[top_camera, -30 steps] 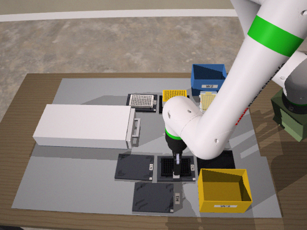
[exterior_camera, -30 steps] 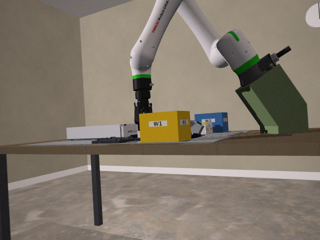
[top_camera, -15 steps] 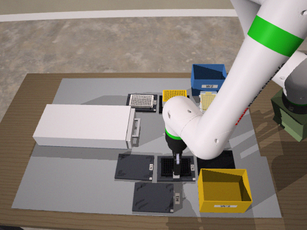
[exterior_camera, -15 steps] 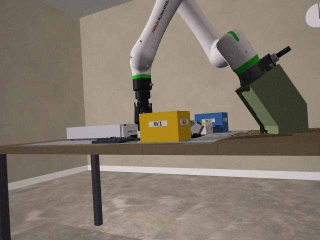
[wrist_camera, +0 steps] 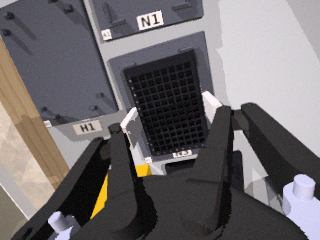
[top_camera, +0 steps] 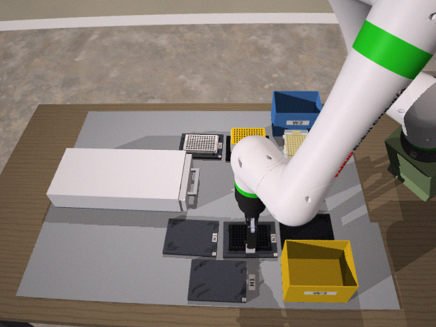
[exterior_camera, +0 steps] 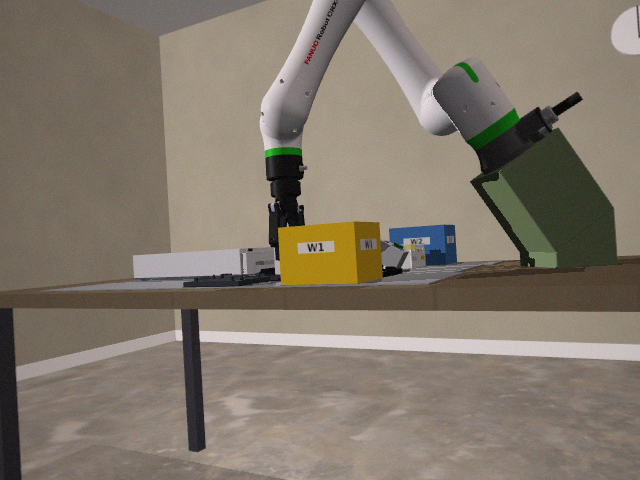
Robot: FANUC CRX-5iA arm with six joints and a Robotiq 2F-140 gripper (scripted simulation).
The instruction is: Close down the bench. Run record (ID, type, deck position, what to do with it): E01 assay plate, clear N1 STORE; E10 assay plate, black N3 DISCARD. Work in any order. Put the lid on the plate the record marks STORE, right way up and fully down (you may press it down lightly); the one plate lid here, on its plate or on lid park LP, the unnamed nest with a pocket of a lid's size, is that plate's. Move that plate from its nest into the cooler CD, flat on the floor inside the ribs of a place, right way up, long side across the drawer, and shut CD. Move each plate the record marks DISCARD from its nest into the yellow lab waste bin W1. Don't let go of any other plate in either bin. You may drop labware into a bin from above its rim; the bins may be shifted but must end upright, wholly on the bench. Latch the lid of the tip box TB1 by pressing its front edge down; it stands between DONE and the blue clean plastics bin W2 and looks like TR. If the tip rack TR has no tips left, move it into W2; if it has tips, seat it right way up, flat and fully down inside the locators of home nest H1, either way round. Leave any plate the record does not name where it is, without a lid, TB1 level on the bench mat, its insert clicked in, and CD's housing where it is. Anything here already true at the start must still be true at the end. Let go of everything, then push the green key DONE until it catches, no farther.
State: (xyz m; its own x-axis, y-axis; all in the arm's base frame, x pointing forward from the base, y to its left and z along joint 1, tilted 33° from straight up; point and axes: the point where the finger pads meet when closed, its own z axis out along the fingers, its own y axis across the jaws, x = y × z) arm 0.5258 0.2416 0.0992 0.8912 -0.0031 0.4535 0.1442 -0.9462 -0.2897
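Note:
The black assay plate (top_camera: 245,238) sits in its dark nest beside the yellow bin W1 (top_camera: 318,270). My gripper (top_camera: 251,242) stands straight down over it and is shut on the black plate across its short width. In the wrist view the two white finger pads press on the plate's (wrist_camera: 170,105) long sides. Nest N1 (wrist_camera: 150,20) holds no plate, and so does nest H1 (top_camera: 218,281). The side view shows the gripper (exterior_camera: 284,224) low behind W1 (exterior_camera: 330,253).
The white cooler CD (top_camera: 118,179) lies at the left with its drawer shut. A clear plate (top_camera: 201,142), the orange tip rack (top_camera: 247,133), a tip box (top_camera: 293,142) and the blue bin W2 (top_camera: 296,109) stand at the back. A black pocket (top_camera: 309,228) lies behind W1.

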